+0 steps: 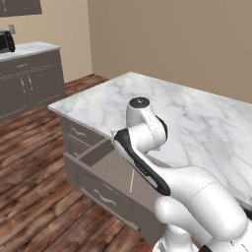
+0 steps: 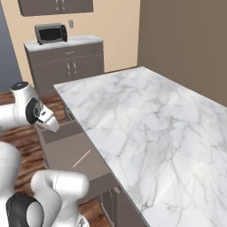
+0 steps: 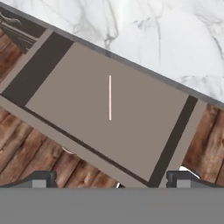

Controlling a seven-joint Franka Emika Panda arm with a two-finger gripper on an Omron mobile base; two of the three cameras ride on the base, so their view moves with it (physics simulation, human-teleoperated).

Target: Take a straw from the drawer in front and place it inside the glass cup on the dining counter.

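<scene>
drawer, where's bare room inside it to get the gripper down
The drawer floor is bare either side of the straw, out to both dark side walls. It tightens near the marble dining counter edge.

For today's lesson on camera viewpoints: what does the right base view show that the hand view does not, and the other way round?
Right base view alone: a microwave on the wall counter, cabinets below it, and the robot's white arm. Hand view alone: the hand, open, looking down over the drawer's front edge. Both share the open drawer, the pale straw lying flat inside it, the marble dining counter and the wooden floor.
</scene>
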